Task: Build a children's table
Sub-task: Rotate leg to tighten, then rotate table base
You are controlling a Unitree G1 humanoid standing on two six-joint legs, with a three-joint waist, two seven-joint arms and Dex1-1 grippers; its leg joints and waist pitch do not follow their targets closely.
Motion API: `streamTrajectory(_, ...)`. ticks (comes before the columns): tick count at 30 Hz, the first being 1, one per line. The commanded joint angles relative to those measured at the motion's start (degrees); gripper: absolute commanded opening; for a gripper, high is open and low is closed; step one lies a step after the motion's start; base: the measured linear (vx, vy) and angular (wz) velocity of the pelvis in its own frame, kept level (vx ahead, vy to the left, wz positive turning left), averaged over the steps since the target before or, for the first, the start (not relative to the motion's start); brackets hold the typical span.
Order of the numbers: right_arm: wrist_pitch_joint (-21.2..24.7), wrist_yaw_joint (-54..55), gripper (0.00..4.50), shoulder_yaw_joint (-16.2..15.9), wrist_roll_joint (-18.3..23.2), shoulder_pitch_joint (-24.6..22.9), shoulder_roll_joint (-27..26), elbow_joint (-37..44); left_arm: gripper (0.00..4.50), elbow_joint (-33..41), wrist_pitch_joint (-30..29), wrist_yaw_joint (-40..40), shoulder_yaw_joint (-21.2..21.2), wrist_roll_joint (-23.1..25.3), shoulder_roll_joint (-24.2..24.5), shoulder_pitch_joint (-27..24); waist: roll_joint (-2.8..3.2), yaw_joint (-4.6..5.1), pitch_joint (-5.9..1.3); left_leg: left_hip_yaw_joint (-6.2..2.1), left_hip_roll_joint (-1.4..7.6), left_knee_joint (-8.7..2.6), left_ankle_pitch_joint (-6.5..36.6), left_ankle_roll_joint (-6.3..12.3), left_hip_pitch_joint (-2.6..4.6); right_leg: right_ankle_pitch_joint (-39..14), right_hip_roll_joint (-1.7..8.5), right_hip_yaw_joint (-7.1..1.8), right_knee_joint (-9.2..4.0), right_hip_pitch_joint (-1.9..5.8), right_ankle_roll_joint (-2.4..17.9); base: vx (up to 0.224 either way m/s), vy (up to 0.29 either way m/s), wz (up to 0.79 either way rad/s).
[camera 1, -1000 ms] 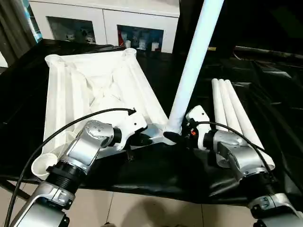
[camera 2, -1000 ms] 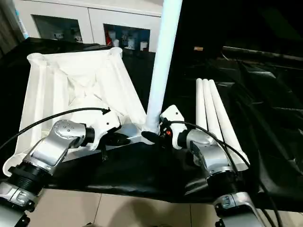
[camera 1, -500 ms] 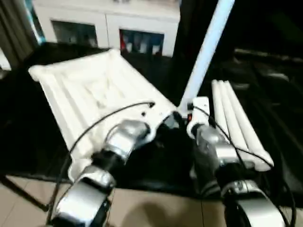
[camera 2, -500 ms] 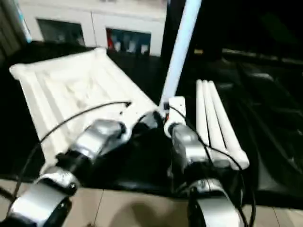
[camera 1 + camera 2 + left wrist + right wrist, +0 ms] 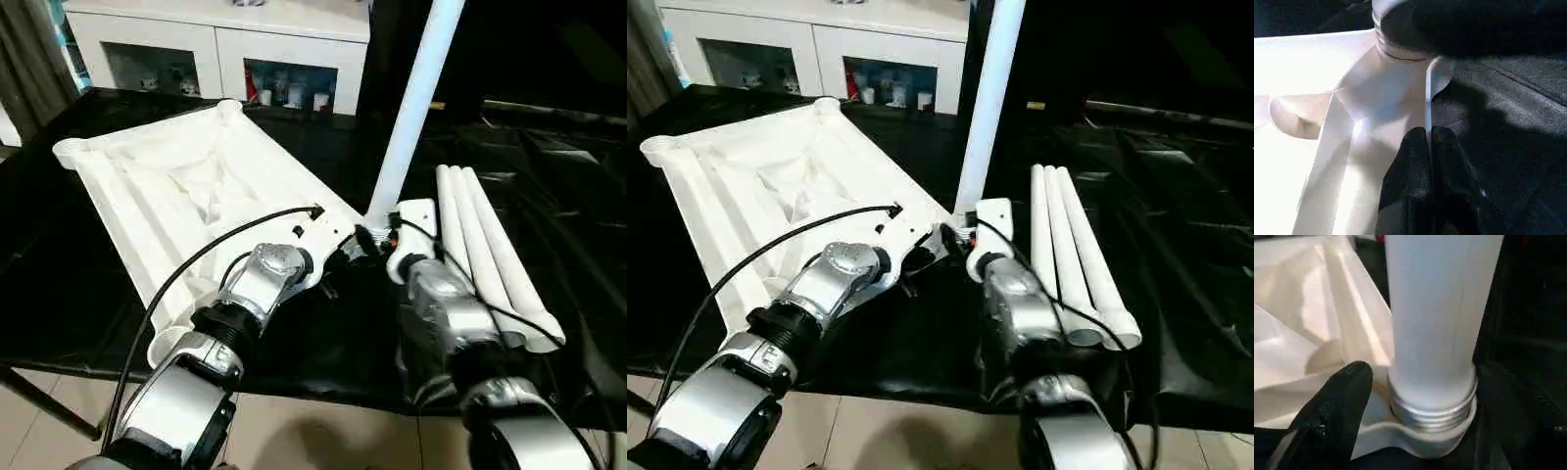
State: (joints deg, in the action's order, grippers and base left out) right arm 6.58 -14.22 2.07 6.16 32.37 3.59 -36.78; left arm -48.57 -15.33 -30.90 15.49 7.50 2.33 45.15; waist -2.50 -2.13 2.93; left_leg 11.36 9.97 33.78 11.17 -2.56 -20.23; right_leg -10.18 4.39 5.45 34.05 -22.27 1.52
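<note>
The white tabletop (image 5: 196, 186) lies ribbed side up on the black cloth. One white leg (image 5: 411, 108) stands upright in its near right corner socket (image 5: 1425, 435), its silver threaded collar seated there. My left gripper (image 5: 1429, 147) is shut on the tabletop's thin rim right beside that socket. My right gripper (image 5: 372, 238) is open at the leg's base, one black finger (image 5: 1337, 416) on each side of the tube, with a small gap showing. Three spare legs (image 5: 485, 245) lie side by side to the right.
A white cabinet with glass doors (image 5: 216, 44) stands behind the table. The black cloth (image 5: 323, 343) ends at the near table edge, with tiled floor (image 5: 323, 436) below. A black cable (image 5: 186, 274) runs along my left forearm.
The tabletop has turned on the cloth. Both forearms now point straighter at the corner socket. The grippers stay at the rim and the leg's base, and the leg stays upright.
</note>
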Motion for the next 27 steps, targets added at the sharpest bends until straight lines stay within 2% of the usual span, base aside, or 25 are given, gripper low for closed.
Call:
streamTrajectory(1, 2.39, -2.00, 3.70, -0.93, 0.62, -1.60, 1.07, 5.83, 0.00, -1.57, 3.90, 0.36, -0.91, -0.44, -0.04, -0.95, -0.16, -0.28, -3.06, -2.07, 3.56, -4.23, 13.35, 2.90, 0.23, -22.52, 5.20, -3.58, -5.63, 2.06, 7.12, 0.000, 0.000, 0.00)
streamTrajectory(2, 5.23, -4.11, 3.84, -2.23, 0.42, -5.15, 3.25, 12.29, 0.45, -1.69, 5.05, 0.40, -3.14, -2.42, -0.40, -0.34, -0.14, -0.33, -3.14, -2.03, 3.60, -4.19, 13.38, 2.95, 0.39, -22.95, 5.28, -3.63, -5.66, 1.94, 6.88, 0.000, 0.000, 0.00)
streamTrajectory(3, 6.16, -4.94, 3.84, -2.76, 0.13, -6.44, 4.12, 14.35, 0.57, -1.74, 4.86, 0.25, -4.27, -3.47, -0.51, 0.09, 0.00, -0.54, -3.10, -1.94, 3.56, -4.21, 12.62, 3.22, 0.35, -22.21, 5.07, -3.60, -5.93, 2.16, 6.36, 0.000, 0.000, 0.00)
streamTrajectory(4, 6.22, -4.96, 3.84, -2.79, 0.10, -6.53, 4.17, 14.48, 0.57, -1.73, 4.82, 0.20, -4.39, -3.58, -0.50, 0.14, -0.15, -0.56, -3.18, -1.96, 3.57, -4.16, 12.34, 3.30, 0.34, -21.42, 5.09, -3.62, -5.65, 2.17, 6.61, 0.000, 0.000, 0.00)
streamTrajectory(5, 7.10, -5.16, 3.84, -3.17, -0.42, -7.82, 4.97, 16.19, 0.63, -1.60, 4.44, -0.49, -6.06, -5.19, -0.26, 1.04, 0.08, -0.66, -3.24, -1.99, 3.51, -4.18, 11.88, 3.48, 0.16, -20.65, 5.14, -3.58, -5.59, 2.30, 7.30, 0.000, 0.000, 0.00)
streamTrajectory(7, 7.23, -4.78, 3.84, -3.22, -0.75, -8.07, 5.06, 16.38, 0.75, -1.81, 4.62, -0.19, -6.46, -5.35, 0.06, 1.52, 0.11, -0.65, -3.74, -2.07, 3.63, -3.94, 9.24, 3.63, -0.24, -15.44, 5.21, -3.62, -4.78, 2.51, 8.99, 0.000, 0.000, 0.00)
streamTrajectory(8, 7.44, -4.51, 3.84, -3.25, -0.88, -8.08, 4.94, 16.20, 0.87, -1.88, 4.42, 0.42, -6.91, -5.29, 0.88, 2.16, 0.15, -0.53, -4.03, -2.12, 3.60, -3.75, 6.79, 4.16, -0.67, -10.95, 5.12, -3.55, -4.11, 2.73, 10.09, 0.000, 0.000, 0.00)
streamTrajectory(9, 7.68, -4.37, 3.84, -3.37, -0.96, -8.06, 4.78, 16.10, 0.95, -1.71, 4.25, 1.13, -7.52, -5.33, 1.80, 2.69, 0.47, -0.36, -4.15, -2.02, 3.59, -3.49, 5.13, 5.02, -0.60, -6.75, 5.05, -3.59, -3.64, 2.53, 11.42, 0.000, 0.000, 0.00)
streamTrajectory(11, 9.59, -4.44, 3.84, -4.00, -1.09, -7.67, 4.29, 15.73, 1.16, -0.07, 2.64, 2.78, -9.41, -5.26, 5.50, 3.87, 0.26, 0.03, -4.00, -2.02, 3.50, -3.52, 5.11, 5.96, -0.89, -4.45, 5.00, -3.46, -3.34, 2.70, 12.80, 0.000, 0.000, 0.00)
streamTrajectory(12, 10.25, -4.51, 3.84, -4.15, -1.05, -7.87, 4.25, 16.25, 1.16, 0.25, 2.45, 2.86, -9.59, -5.20, 6.04, 3.91, 0.48, 0.18, -3.93, -2.11, 3.54, -3.55, 5.17, 6.06, -0.90, -4.70, 5.07, -3.42, -3.30, 2.82, 12.87, 0.000, 0.000, 0.00)
streamTrajectory(14, 11.74, -4.64, 3.84, -4.86, -1.29, -8.26, 4.45, 17.20, 1.34, 1.48, 1.35, 2.99, -10.11, -4.89, 7.52, 3.88, 0.56, -0.08, -3.86, -1.91, 3.69, -3.43, 5.41, 5.63, -0.28, -5.00, 5.02, -3.60, -3.33, 2.55, 13.51, 0.000, 0.000, 0.00)
streamTrajectory(16, 14.49, -5.93, 3.84, -6.97, -1.98, -8.78, 4.70, 17.55, 1.50, 8.23, -3.43, 2.80, -11.70, -3.38, 13.56, 2.58, 0.49, -0.22, -3.86, -1.86, 4.00, -3.62, 4.05, 5.60, -0.09, -3.08, 4.86, -3.71, -2.79, 2.43, 14.14, 0.000, 0.000, 0.00)
streamTrajectory(17, 15.23, -6.32, 3.84, -7.51, -2.19, -9.04, 4.74, 17.77, 1.55, 10.35, -4.72, 2.84, -12.05, -2.94, 15.39, 2.08, 0.20, -0.31, -3.81, -1.89, 4.10, -3.57, 3.12, 5.51, -0.20, -2.12, 5.07, -3.67, -2.50, 2.55, 14.48, 0.000, 0.000, 0.00)
streamTrajectory(18, 15.49, -6.33, 3.84, -7.70, -2.33, -9.03, 4.67, 17.54, 1.61, 11.67, -5.40, 2.70, -12.15, -2.39, 16.63, 1.63, 0.57, -0.30, -3.78, -1.77, 4.00, -3.49, 2.65, 5.38, -0.12, -1.65, 5.03, -3.73, -2.48, 2.44, 14.67, 0.000, 0.000, 0.00)
streamTrajectory(19, 16.10, -6.40, 3.84, -8.39, -2.79, -8.91, 4.32, 16.52, 1.71, 16.56, -8.10, 2.62, -12.69, -0.52, 21.51, -0.11, -0.61, -0.22, -3.79, -1.64, 4.19, -3.53, 2.80, 5.26, 0.06, -1.95, 5.04, -3.74, -2.48, 2.36, 14.59, 0.000, 0.000, 0.00)
streamTrajectory(20, 16.15, -6.34, 3.84, -8.72, -3.03, -8.60, 4.06, 15.63, 1.91, 19.10, -9.57, 2.35, -12.80, 0.84, 24.50, -1.13, 0.15, -0.20, -3.74, -1.85, 4.21, -3.68, 2.35, 4.64, -0.28, -2.69, 5.23, -3.77, -2.08, 2.61, 14.33, 0.000, 0.000, 0.00)
streamTrajectory(21, 16.35, -6.08, 3.84, -8.97, -3.28, -8.21, 3.74, 14.64, 1.91, 21.73, -11.22, 1.59, -12.80, 2.63, 27.93, -2.54, -0.31, 0.08, -3.52, -1.59, 4.07, -3.64, 2.81, 4.12, 0.05, -3.71, 4.90, -3.85, -2.50, 2.12, 13.78, 0.000, 0.000, 0.00)
streamTrajectory(22, 16.35, -6.08, 3.84, -8.97, -3.28, -8.21, 3.74, 14.64, 2.00, 21.73, -11.22, 1.59, -12.80, 2.63, 27.93, -2.54, 0.07, -0.18, -3.54, -1.74, 4.30, -3.68, 3.31, 3.36, 0.27, -4.31, 5.18, -3.90, -2.24, 2.14, 13.82, 0.000, 0.000, 0.00)
streamTrajectory(23, 16.24, -5.98, 3.84, -9.16, -3.41, -7.52, 3.37, 13.35, 2.00, 24.07, -12.81, 1.16, -13.17, 4.69, 31.84, -4.23, -0.37, -0.12, -3.28, -1.47, 4.08, -3.76, 3.80, 2.68, 0.31, -5.36, 4.85, -3.95, -2.57, 1.94, 13.36, 0.000, 0.000, 0.00)
streamTrajectory(24, 16.43, -5.90, 3.84, -9.29, -3.51, -7.16, 3.14, 12.78, 2.00, 25.97, -14.09, 0.86, -13.38, 5.97, 34.47, -5.54, -0.27, -0.15, -3.22, -1.56, 4.28, -3.91, 4.33, 1.94, 0.41, -6.08, 4.92, -4.02, -2.43, 1.83, 13.28, 0.000, 0.000, 0.00)
streamTrajectory(25, 16.44, -5.74, 3.84, -9.55, -3.87, -6.52, 2.97, 11.71, 2.19, 28.06, -15.92, 0.20, -14.05, 7.07, 37.49, -7.29, -0.07, -0.28, -3.08, -1.63, 4.26, -3.97, 4.75, 1.50, 0.41, -6.78, 5.02, -4.04, -2.40, 1.76, 13.00, 0.000, 0.000, 0.00)
streamTrajectory(26, 16.44, -5.74, 3.84, -9.55, -3.87, -6.52, 2.97, 11.71, 2.19, 28.06, -15.92, 0.20, -14.05, 7.07, 37.49, -7.29, -0.21, -0.28, -2.94, -1.69, 4.33, -4.16, 5.82, 0.60, 0.51, -8.33, 5.00, -4.07, -2.46, 1.61, 12.52, 0.000, 0.000, 0.00)
streamTrajectory(27, 16.50, -5.72, 3.84, -9.79, -4.07, -5.98, 2.88, 10.97, 2.33, 29.86, -17.53, -0.25, -14.23, 7.96, 40.01, -8.89, -0.07, -0.50, -2.90, -1.51, 4.37, -4.14, 6.99, -0.56, 1.12, -9.22, 5.01, -4.14, -2.77, 1.23, 12.15, 0.000, 0.000, 0.00)
